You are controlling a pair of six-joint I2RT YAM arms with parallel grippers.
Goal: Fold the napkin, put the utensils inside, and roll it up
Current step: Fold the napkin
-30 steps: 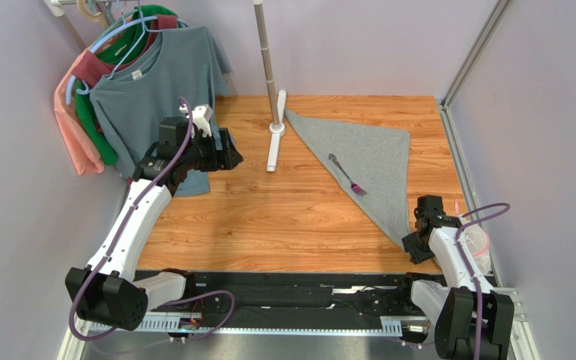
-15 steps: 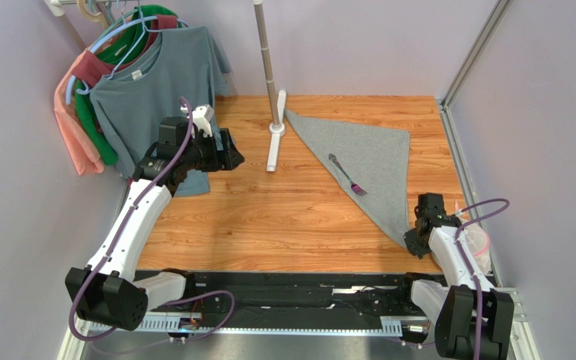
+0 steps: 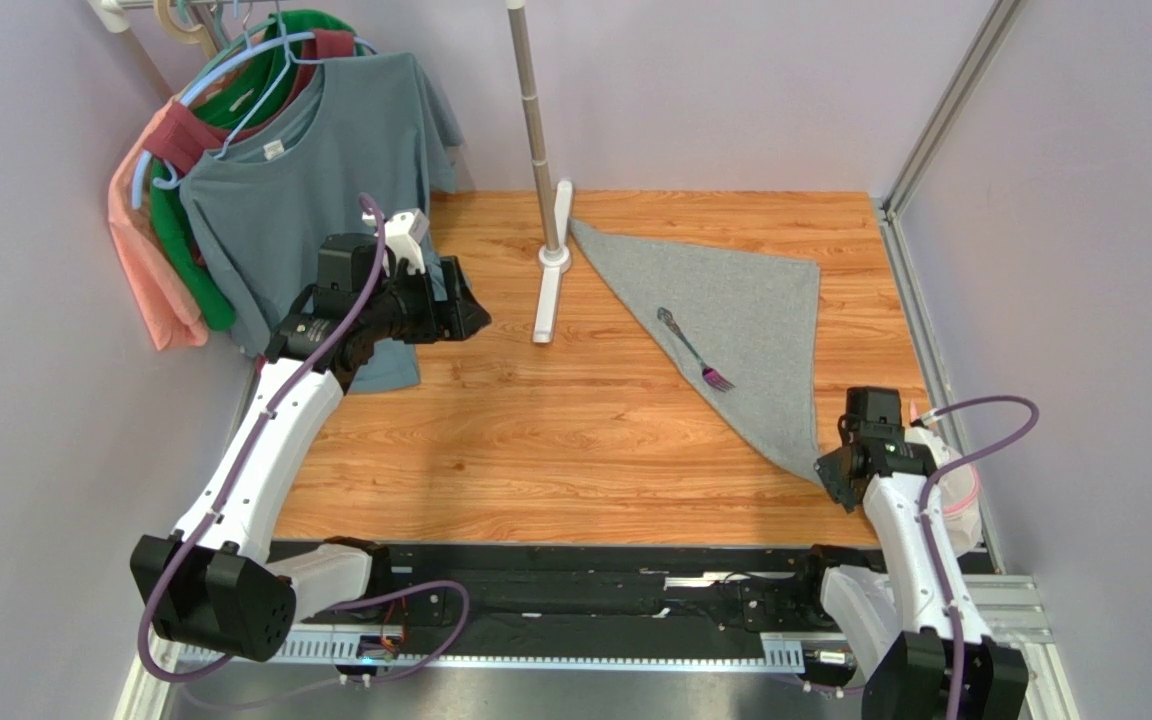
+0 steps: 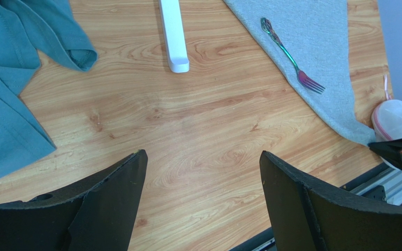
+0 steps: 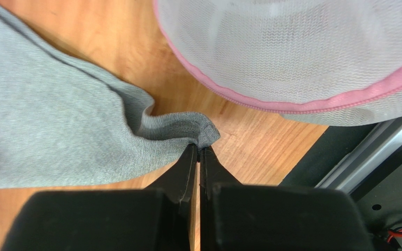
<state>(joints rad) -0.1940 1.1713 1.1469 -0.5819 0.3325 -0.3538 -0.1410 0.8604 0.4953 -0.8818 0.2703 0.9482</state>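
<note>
Where the overhead camera looks down, I find the one container, a white mesh bag [image 3: 961,488] with pink trim, at the near right edge just beside my right gripper [image 3: 835,477]; what it holds I cannot tell. The napkin [image 3: 755,308] lies as a grey triangle on the right half of the wooden table [image 3: 537,435], its near point at that gripper. The fork [image 3: 695,348] rests on it along the long left edge, tines toward me. My left gripper [image 3: 465,312] hangs over the far left, beside the blue-grey T-shirt [image 3: 312,165] on its hanger, and lilac walls close in three sides. From the left wrist, its fingers stand wide apart with nothing between them, bare wood below. From the right wrist, the fingers are pinched tight on the napkin's puckered corner, with the mesh bag just beyond across a strip of wood.
</note>
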